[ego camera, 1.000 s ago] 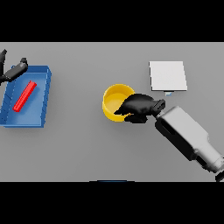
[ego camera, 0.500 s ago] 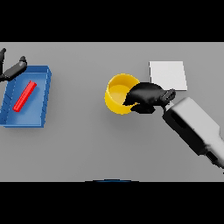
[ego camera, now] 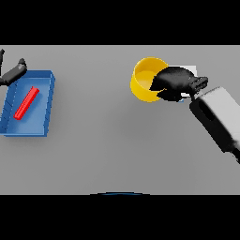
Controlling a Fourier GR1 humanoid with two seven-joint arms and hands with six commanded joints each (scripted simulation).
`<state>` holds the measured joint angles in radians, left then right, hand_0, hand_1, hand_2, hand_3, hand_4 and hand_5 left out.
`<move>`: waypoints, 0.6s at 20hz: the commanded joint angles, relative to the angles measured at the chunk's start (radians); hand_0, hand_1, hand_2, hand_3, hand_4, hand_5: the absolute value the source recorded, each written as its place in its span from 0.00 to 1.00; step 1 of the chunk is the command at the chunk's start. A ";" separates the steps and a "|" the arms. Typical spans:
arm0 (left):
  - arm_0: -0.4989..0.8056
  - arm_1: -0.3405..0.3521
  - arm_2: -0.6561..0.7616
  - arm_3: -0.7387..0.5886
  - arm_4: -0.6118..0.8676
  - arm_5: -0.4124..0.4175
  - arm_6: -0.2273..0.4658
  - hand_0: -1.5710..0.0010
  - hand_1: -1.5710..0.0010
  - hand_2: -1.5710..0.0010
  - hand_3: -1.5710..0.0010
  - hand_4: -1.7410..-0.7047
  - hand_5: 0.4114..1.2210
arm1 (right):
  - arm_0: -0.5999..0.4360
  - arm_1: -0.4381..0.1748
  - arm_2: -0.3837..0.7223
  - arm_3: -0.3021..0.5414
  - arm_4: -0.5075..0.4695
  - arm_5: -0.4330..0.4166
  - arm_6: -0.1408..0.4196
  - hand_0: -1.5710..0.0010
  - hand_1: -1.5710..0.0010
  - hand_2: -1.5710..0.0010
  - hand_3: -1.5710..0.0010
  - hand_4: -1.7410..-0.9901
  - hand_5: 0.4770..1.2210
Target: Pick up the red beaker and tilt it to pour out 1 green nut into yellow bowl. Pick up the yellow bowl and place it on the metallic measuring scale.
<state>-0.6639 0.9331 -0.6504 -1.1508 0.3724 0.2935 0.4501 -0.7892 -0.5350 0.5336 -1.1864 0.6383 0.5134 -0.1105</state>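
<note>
Right hand (ego camera: 174, 83) has its fingers curled round the rim of the yellow bowl (ego camera: 145, 80), holding it tilted, right beside the scale (ego camera: 191, 70), which it mostly hides. Left hand (ego camera: 13, 72) sits relaxed at the far left, by the blue tray (ego camera: 43, 108) with the red beaker (ego camera: 26, 102) lying in it

Right arm entered from lower right edge, white-grey forearm angled up-left toward wrist. Right hand (ego camera: 174, 83) dark, palm turned down, fingers curled round rim of yellow bowl (ego camera: 144, 83), bowl gripped at hand's left side. Left hand (ego camera: 13, 73) seen at far left edge, only partly in view, fingers extended and relaxed, nothing held. Left arm mostly cut off by frame.
</note>
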 commanded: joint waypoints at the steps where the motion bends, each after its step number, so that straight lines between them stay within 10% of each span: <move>1: 0.003 -0.001 0.003 0.005 0.006 0.001 0.009 1.00 1.00 1.00 1.00 0.91 0.42 | -0.008 -0.008 -0.003 0.028 0.007 -0.019 -0.018 0.02 0.01 0.00 0.11 0.02 1.00; 8: 0.003 0.002 0.005 0.003 0.010 -0.006 0.016 1.00 1.00 1.00 1.00 0.91 0.42 | -0.073 -0.027 -0.013 0.202 0.027 -0.087 -0.055 0.00 0.00 0.00 0.19 0.02 1.00; 12: 0.015 0.017 0.009 -0.030 0.016 0.016 0.045 1.00 1.00 1.00 1.00 0.89 0.43 | -0.077 -0.035 -0.030 0.335 0.040 -0.143 -0.038 0.02 0.07 0.03 0.08 0.02 1.00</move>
<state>-0.6487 0.9501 -0.6410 -1.1809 0.3887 0.3094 0.4939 -0.8659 -0.5701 0.5034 -0.8507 0.6784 0.3703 -0.1417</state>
